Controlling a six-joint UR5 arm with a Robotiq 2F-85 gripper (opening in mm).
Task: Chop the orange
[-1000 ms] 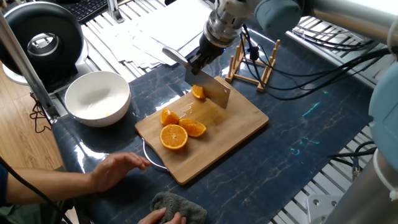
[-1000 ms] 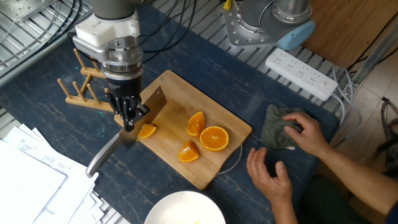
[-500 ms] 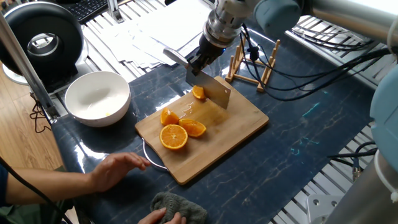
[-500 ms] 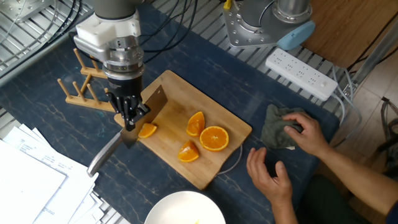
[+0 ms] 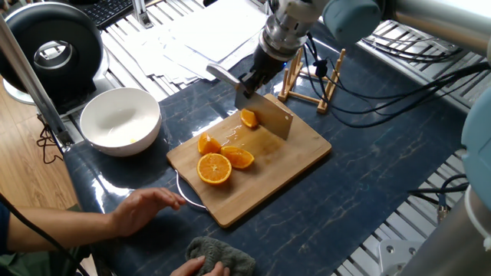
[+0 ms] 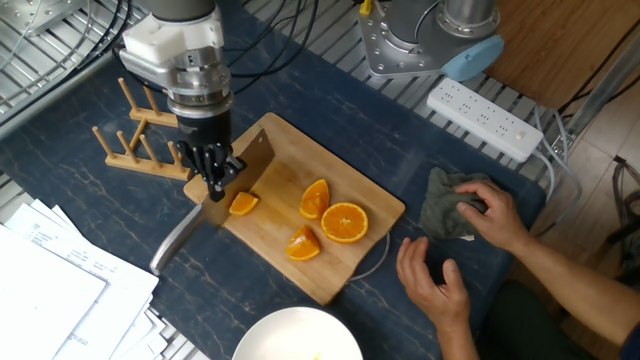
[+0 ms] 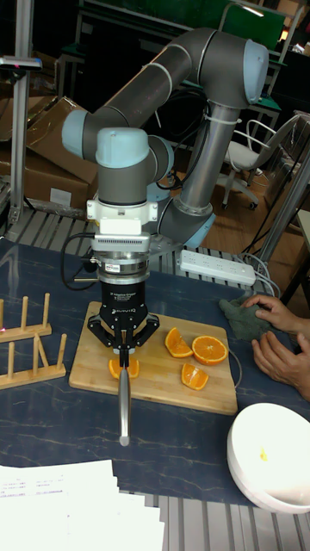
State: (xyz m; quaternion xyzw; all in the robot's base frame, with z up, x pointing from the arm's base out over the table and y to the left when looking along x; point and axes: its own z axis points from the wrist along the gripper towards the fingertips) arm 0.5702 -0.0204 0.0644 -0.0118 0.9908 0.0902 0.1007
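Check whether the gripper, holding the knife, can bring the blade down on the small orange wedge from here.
Probably yes. The gripper is shut on the knife, whose blade stands right beside the orange wedge on the cutting board; nothing lies between them.

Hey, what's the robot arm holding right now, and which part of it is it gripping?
The gripper holds a cleaver-style knife by the top of its blade, close to where the handle meets the blade. The blade is on the cutting board beside the orange.
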